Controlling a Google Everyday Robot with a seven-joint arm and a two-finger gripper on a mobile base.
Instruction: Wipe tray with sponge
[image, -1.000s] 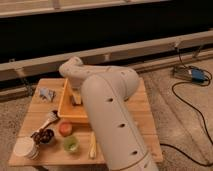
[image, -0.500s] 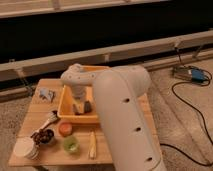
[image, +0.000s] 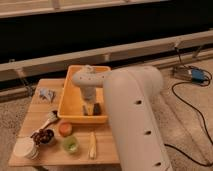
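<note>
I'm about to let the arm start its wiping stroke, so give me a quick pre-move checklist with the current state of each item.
1. Hand inside the yellow tray, low over its front end: ok.
2. Sponge held by the hand: cannot tell; no sponge can be made out.
3. Hand touching the tray floor: cannot tell.
4. Tray lying flat on the wooden table: ok.
5. Tray floor toward the back bare for a stroke: ok.
6. Orange cup, green cup and banana outside the tray, in front of it: ok.
</note>
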